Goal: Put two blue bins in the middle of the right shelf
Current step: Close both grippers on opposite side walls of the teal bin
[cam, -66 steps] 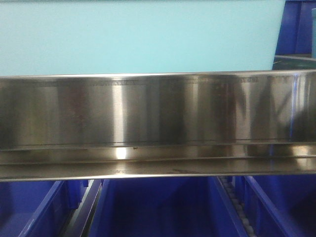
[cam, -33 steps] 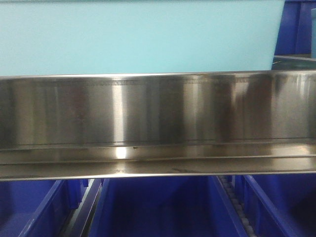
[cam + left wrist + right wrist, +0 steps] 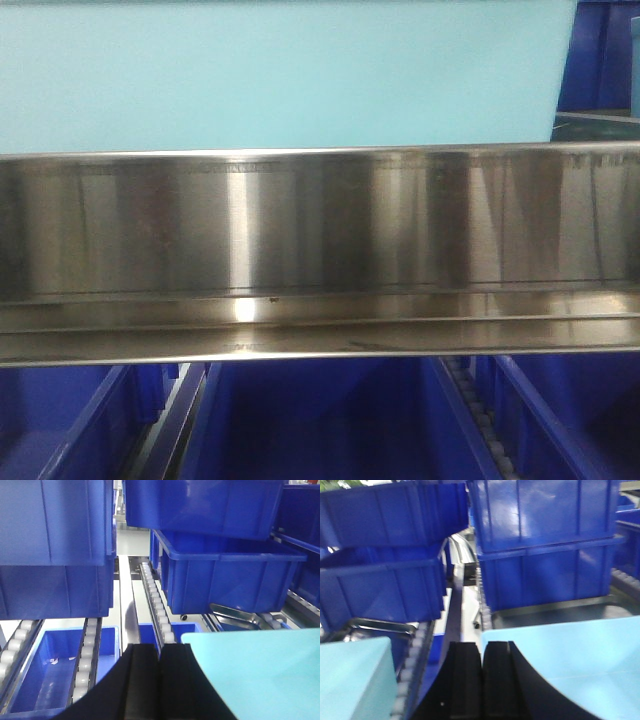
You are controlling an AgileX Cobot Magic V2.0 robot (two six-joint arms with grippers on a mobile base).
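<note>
Left claw (image 3: 159, 677) clenched, black fingers pressed together, nothing between them. Right claw (image 3: 482, 677) likewise clenched, empty. Deep blue plastic bins (image 3: 225, 575) sit stacked on white roller track (image 3: 157, 605) ahead of left claw, well apart from it. Right wrist view shows similar stacks. Front view: brushed steel shelf rail (image 3: 320, 240) spans frame, pale turquoise panel (image 3: 280, 70) above, more bins below.

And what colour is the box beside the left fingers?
The box is light turquoise; best in left wrist view.
</note>
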